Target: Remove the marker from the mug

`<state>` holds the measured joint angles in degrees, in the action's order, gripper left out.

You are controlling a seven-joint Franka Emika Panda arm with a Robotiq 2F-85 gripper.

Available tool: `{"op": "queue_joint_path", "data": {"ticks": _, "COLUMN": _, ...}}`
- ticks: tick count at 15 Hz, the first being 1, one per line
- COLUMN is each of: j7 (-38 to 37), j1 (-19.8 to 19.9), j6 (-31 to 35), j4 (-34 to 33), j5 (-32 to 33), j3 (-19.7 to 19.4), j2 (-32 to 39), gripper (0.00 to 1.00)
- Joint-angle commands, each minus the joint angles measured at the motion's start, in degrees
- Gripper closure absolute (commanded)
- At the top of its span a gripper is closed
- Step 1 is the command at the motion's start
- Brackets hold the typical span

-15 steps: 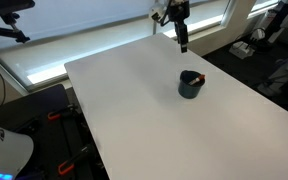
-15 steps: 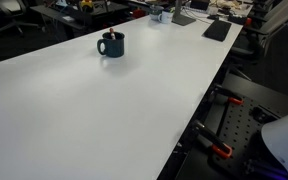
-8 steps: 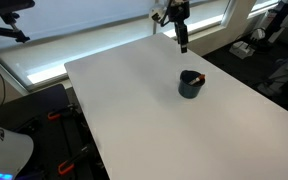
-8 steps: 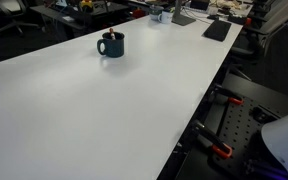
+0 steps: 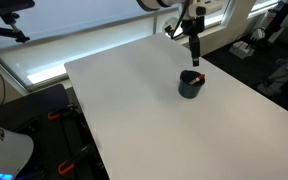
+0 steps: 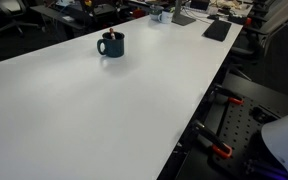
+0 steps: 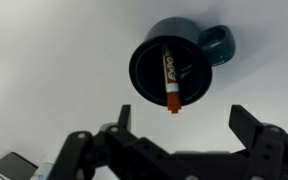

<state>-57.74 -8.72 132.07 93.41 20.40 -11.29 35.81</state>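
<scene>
Since a moment ago the gripper (image 5: 195, 57) has swung above the mug (image 5: 191, 86), jaws wide and empty; the marker (image 7: 170, 82) leans inside, one end at the rim. Best to centre on that end, descend straight and keep clear of the rim

even bright light, soft shadows, all views small and blurry.

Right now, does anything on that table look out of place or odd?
Only the marker: it sits slanted inside the upright mug, its orange end poking over the rim. Nothing looks spilled or damaged on the table.
</scene>
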Motion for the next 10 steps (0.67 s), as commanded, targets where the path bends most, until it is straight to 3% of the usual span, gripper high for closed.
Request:
{"op": "queue_joint_path", "data": {"ticks": 1, "j7": -0.03, "j1": 0.12, "j6": -0.82, "j4": -1.44, "j5": -0.42, "j3": -0.52, "j2": 1.0, "gripper": 0.0}}
{"op": "queue_joint_path", "data": {"ticks": 10, "j7": -0.71, "j1": 0.12, "j6": -2.72, "j4": -5.24, "j5": -0.41, "j3": -1.17, "j2": 4.25, "gripper": 0.0}}
